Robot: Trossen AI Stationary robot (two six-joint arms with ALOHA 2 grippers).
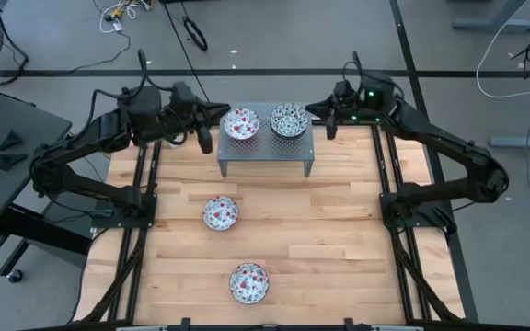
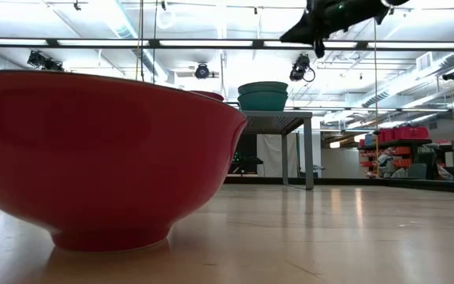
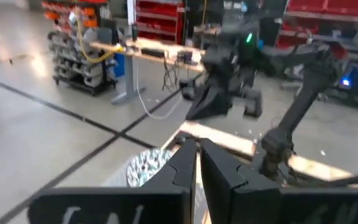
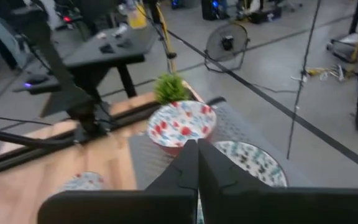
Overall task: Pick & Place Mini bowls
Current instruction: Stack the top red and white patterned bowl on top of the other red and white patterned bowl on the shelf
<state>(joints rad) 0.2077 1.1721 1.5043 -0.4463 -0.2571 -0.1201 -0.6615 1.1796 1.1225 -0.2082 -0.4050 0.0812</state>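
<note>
A grey perforated stand (image 1: pixel 265 152) at the table's far middle carries three mini bowls on its top: a reddish one (image 1: pixel 241 124) and a stack of two green-teal ones (image 1: pixel 288 120). Two more reddish mini bowls (image 1: pixel 220 212) (image 1: pixel 248 282) rest on their bases on the wooden table, nearer the front. My left gripper (image 1: pixel 221 112) hovers shut at the stand's far left corner, above the bowls. My right gripper (image 1: pixel 313 108) hovers shut at the stand's far right corner. The right wrist view shows the stand bowls (image 4: pixel 182 127) (image 4: pixel 253 162) beyond the shut fingers.
The two arms face each other across the stand. Black rails (image 1: pixel 141 211) (image 1: pixel 389 175) run along the table's left and right sides. In the low view the nearest bowl (image 2: pixel 101 158) fills the left half, with the stand (image 2: pixel 278 118) behind it.
</note>
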